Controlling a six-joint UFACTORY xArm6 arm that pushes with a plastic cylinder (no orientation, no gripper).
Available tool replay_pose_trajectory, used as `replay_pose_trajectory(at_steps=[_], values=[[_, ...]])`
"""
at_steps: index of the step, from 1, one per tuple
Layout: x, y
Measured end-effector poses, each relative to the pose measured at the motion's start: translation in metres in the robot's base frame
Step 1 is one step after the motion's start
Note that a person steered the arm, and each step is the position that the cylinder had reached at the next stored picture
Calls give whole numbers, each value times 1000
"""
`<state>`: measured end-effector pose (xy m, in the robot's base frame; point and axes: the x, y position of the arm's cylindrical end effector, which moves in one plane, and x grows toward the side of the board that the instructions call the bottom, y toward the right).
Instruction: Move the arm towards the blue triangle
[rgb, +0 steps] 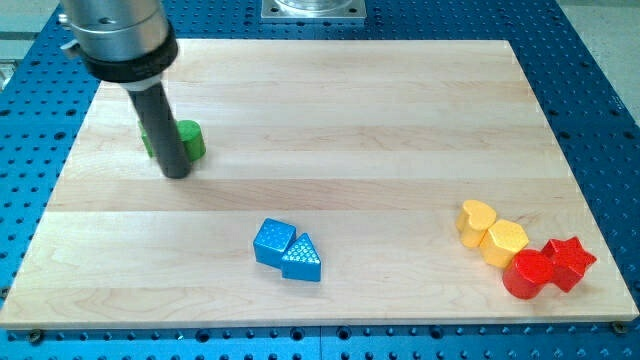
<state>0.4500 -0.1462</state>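
Note:
The blue triangle (302, 260) lies near the view's bottom centre, touching a blue cube (273, 242) on its left. My tip (176, 173) is at the upper left of the board, far up and left of the blue triangle. The dark rod stands in front of a green block (189, 139), partly hiding it; the tip sits just below and left of it.
At the view's lower right lie a yellow heart (476, 220), a yellow hexagon-like block (504, 241), a red round block (527, 274) and a red star (570, 262), clustered together. The wooden board (350, 120) lies on a blue perforated table.

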Motion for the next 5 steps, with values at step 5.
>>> replay_pose_trajectory(at_steps=[5], values=[[154,205]])
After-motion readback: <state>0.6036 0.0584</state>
